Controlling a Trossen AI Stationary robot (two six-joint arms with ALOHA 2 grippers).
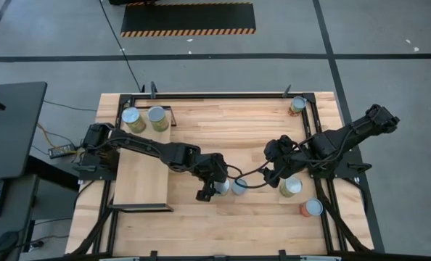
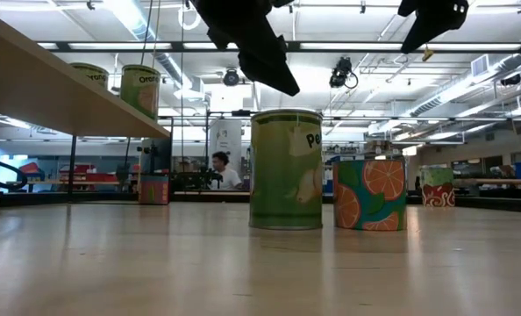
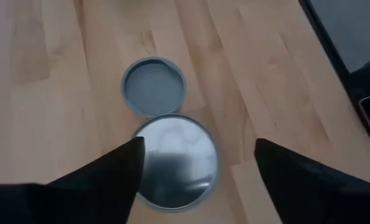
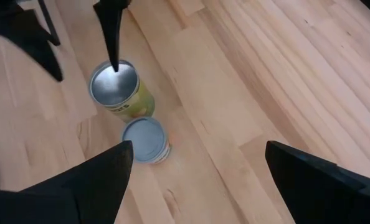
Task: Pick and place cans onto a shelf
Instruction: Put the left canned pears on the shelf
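A green-labelled can point(image 3: 175, 163) stands upright on the tabletop, a second can point(image 3: 154, 86) with an orange-and-teal label point(image 2: 370, 193) close beside it. My left gripper point(image 3: 197, 149) hangs open just above the green can point(image 2: 285, 171), one finger over its rim and one off to the side, touching nothing. My right gripper point(image 4: 197, 155) hovers open, higher up and to the right of both cans point(image 1: 277, 170). Two cans point(image 1: 132, 119) point(image 1: 157, 116) stand on the far end of the shelf point(image 1: 139, 177) at the left.
Near the right gripper stands another can point(image 1: 291, 187), with an orange-red one point(image 1: 313, 209) closer to the near edge and one point(image 1: 297, 105) at the far right corner. A black frame point(image 1: 324, 145) runs along the table's edges. People and furniture show in the room beyond.
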